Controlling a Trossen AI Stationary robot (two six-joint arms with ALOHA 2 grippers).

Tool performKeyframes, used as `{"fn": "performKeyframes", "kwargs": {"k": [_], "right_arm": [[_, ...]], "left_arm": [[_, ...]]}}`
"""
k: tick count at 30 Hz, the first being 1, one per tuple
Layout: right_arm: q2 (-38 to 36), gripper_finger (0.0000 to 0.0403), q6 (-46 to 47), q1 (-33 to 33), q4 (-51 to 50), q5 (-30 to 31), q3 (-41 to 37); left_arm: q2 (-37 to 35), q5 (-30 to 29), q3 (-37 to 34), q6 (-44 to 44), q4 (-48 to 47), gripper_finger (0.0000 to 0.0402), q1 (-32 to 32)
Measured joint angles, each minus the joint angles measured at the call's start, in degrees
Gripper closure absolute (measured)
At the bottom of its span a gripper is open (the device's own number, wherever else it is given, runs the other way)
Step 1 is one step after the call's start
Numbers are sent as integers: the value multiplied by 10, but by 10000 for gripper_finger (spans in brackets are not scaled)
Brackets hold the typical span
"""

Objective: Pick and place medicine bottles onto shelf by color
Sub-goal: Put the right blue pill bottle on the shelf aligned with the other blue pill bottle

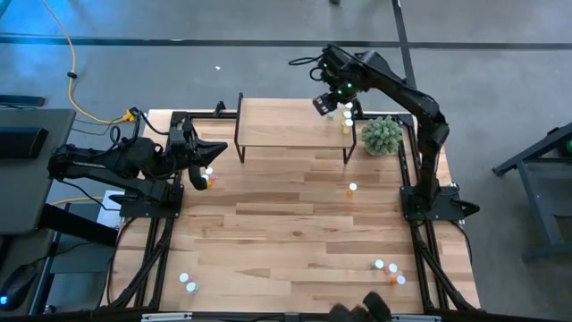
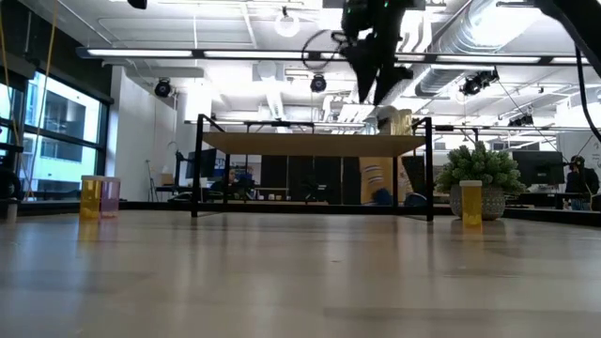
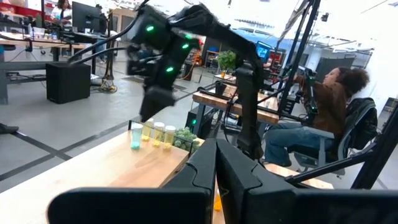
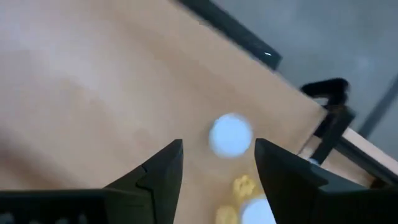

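The shelf (image 1: 290, 121) stands at the table's far edge, at twelve o'clock from the table's middle in the high view, likely so that sorted bottles sit clear of the loose ones; its right end holds a short row of medicine bottles (image 1: 347, 119), grouped together as if by colour, with the round green plant (image 1: 382, 135) just beside them at four o'clock. The right gripper (image 4: 219, 155) hangs above that end of the shelf, its jaws parted and holding nothing; a white-capped bottle (image 4: 231, 134) stands on the wood between and just beyond the fingertips, apart from both, which suits a bottle just set down or about to be taken; I cannot tell which. The left gripper (image 1: 202, 170) waits at nine o'clock, fingers clenched together, an orange bottle (image 1: 207, 179) just beside it. Other bottles lie scattered toward six o'clock.
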Motion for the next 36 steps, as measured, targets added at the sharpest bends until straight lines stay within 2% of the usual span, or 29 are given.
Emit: {"fn": "performKeyframes", "kwargs": {"k": [4, 7, 11, 16, 19, 22, 25, 27, 30, 36], "right_arm": [[-40, 212, -58, 63, -24, -10, -2], [-105, 212, -68, 120, 18, -11, -59], [-243, 212, -28, 196, 153, -17, -245], [-421, 212, 76, 295, 398, -19, -495], [-493, 212, 95, 342, 561, -8, -607], [-537, 212, 69, 373, 693, 19, -691], [-556, 212, 22, 386, 776, 35, -749], [-561, 212, 23, 387, 804, 35, -771], [-562, 212, 50, 387, 813, 32, -783], [-561, 213, 35, 387, 822, 32, -782]], "left_arm": [[0, 0, 0, 0, -1, 400, 0], [0, 2, 0, 0, -1, 401, 0], [0, 4, 0, 0, -2, 401, 0], [0, 1, 0, 0, -4, 401, 0], [0, -8, 0, 0, -4, 401, 0], [0, -15, 0, 0, -4, 401, 0], [0, -16, 0, 0, -4, 401, 0], [0, -16, 0, 0, -4, 401, 0], [0, -16, 0, 0, -4, 401, 0], [0, -17, 0, 0, -4, 401, 0]]}}
